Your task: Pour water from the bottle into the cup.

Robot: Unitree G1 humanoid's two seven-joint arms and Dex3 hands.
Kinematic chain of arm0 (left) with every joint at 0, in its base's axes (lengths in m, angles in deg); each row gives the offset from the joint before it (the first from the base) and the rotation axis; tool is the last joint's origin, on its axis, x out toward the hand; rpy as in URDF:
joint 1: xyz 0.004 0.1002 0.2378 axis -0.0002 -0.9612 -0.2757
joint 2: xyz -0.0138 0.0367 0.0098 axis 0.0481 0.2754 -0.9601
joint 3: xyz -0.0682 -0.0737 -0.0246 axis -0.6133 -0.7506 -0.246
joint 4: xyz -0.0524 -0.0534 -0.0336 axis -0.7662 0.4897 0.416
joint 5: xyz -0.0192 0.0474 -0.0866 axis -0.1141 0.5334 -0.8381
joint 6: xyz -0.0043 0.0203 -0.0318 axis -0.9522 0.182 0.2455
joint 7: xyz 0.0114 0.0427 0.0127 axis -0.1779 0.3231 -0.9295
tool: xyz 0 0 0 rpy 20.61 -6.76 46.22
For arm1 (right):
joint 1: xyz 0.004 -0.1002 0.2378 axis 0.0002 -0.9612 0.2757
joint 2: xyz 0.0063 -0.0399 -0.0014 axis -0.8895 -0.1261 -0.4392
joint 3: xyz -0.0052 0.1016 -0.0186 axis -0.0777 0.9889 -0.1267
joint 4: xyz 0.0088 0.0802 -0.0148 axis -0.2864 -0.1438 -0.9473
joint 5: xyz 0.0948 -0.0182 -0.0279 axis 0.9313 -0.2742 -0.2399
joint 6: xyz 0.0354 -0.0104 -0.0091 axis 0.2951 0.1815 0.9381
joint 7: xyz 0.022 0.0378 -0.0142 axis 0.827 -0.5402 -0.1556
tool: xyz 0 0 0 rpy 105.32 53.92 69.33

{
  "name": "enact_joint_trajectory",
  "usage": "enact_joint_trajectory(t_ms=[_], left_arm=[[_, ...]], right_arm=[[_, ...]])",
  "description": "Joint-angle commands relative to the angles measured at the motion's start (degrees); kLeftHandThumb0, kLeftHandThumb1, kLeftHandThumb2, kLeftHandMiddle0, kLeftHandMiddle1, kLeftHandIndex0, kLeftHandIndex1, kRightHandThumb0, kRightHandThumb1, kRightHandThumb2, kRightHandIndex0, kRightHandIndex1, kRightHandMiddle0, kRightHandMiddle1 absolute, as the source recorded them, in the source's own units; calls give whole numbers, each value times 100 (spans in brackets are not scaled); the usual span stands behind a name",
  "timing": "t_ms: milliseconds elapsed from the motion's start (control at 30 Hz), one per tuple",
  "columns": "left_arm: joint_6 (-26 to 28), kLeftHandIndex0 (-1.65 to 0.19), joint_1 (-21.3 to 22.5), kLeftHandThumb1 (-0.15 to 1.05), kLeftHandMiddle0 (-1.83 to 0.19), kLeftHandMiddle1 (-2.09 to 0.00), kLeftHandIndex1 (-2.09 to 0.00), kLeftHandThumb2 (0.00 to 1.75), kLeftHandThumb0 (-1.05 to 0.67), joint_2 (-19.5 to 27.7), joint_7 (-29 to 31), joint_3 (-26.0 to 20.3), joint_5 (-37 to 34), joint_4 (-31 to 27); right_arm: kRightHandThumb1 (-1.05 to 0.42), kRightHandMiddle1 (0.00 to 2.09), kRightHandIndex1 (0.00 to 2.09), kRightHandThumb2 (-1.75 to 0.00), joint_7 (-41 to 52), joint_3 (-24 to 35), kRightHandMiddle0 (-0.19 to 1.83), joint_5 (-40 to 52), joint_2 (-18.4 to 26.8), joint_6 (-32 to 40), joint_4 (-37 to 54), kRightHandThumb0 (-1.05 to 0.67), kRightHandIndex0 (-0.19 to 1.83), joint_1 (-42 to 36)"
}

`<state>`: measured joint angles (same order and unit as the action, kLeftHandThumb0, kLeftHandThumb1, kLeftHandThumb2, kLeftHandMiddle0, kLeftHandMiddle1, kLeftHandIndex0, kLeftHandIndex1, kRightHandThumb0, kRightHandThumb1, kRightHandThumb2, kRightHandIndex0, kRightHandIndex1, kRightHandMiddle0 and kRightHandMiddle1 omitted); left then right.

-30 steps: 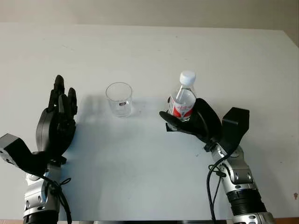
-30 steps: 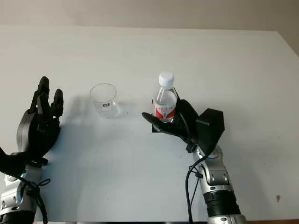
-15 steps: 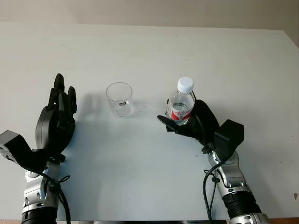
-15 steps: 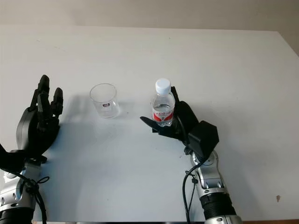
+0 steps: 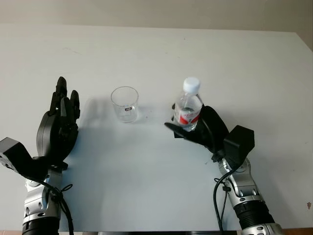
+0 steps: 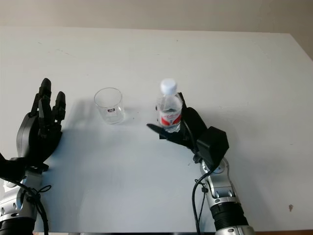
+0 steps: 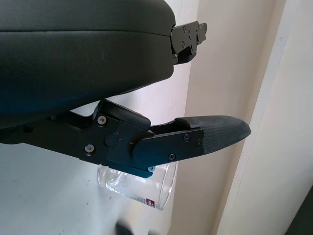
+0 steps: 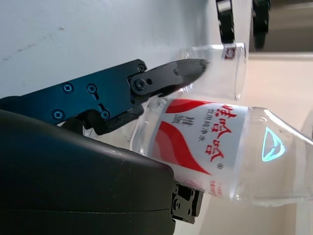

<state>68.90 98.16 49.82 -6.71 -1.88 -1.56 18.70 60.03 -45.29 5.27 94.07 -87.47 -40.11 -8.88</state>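
A clear water bottle (image 5: 188, 105) with a red label and a white cap stands nearly upright right of centre, my right hand (image 5: 191, 130) shut on its lower half. In the right wrist view the bottle (image 8: 210, 147) lies against the palm with one finger (image 8: 166, 76) wrapped round it, and the cup (image 8: 220, 68) shows beyond. The clear empty cup (image 5: 124, 104) stands upright on the white table (image 5: 156, 54), a short way left of the bottle. My left hand (image 5: 61, 117) is open, held up left of the cup; in the left wrist view the cup (image 7: 139, 188) sits behind a finger (image 7: 195, 139).
The white table spreads wide behind and between the hands, with its far edge against a beige wall (image 5: 146, 12). A black cable (image 5: 217, 196) hangs beside my right forearm.
My right hand has turned a little, holding the bottle in about the same place. The left hand and the cup have stayed put.
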Motion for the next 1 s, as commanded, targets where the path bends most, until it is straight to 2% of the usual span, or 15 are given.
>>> enact_joint_trajectory(t_ms=[0,33,133,333,600,967], left_arm=[[-63,19,-2,105,19,0,0,57,-76,46,57,-48,-24,55],[-70,19,2,105,19,0,0,57,-76,48,57,-54,-22,66],[-65,19,1,105,19,0,0,57,-76,52,60,-67,-31,59],[-75,19,-2,105,19,0,0,57,-75,49,88,-81,-36,41],[-70,19,34,105,19,0,0,57,-74,16,61,-55,-9,36],[10,19,-216,105,19,0,0,56,-74,28,55,-77,-68,-283]], right_arm=[[-102,16,10,-5,95,-37,-19,-20,107,10,-168,-81,-19,-137],[-102,7,4,-5,83,-32,-19,-49,117,-23,-190,-86,-19,-135],[-102,1,0,-6,-54,47,-19,-72,92,-206,-287,-92,-19,-160],[-104,0,0,-6,-500,317,-19,46,5,-455,-290,-89,-19,-302],[-104,0,0,-6,-427,563,-19,297,95,-595,-96,-87,-19,-441],[-104,0,0,-6,-406,633,-19,325,253,-609,793,-93,-19,-814]])
